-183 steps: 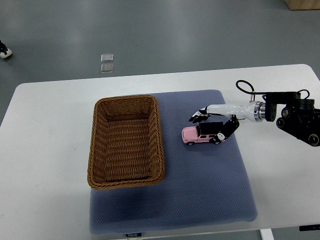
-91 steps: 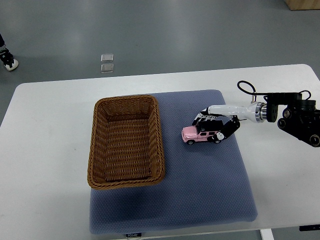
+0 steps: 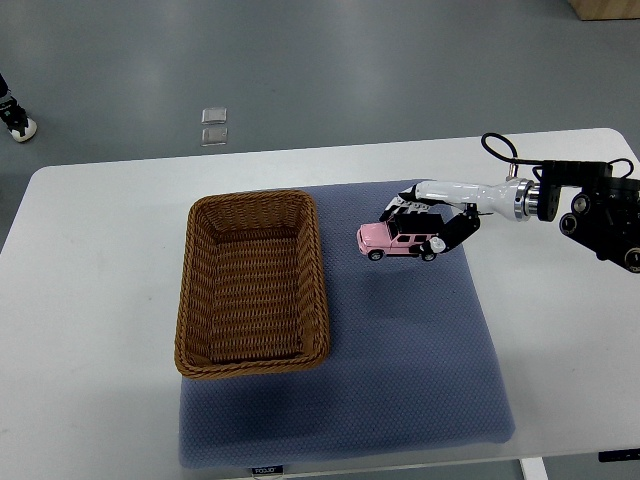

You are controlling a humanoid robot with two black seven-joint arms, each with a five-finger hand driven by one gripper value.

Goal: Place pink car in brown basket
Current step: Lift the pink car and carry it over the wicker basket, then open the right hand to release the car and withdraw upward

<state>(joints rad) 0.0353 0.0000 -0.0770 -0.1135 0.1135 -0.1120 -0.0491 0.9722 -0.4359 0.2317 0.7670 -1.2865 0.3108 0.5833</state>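
Observation:
The pink toy car with a black roof hangs a little above the blue mat, casting a faint shadow below it. My right hand is shut on the car, fingers over its roof and thumb at its rear. Its arm comes in from the right edge. The brown wicker basket stands on the mat's left part, to the left of the car, with nothing inside. The left arm does not show.
The mat lies on a white table. Two small clear squares lie on the grey floor beyond the table. A person's shoe shows at the far left edge.
My right hand closed its fingers over the car's roof, then lifted the car off the mat and carried it slightly up and to the left.

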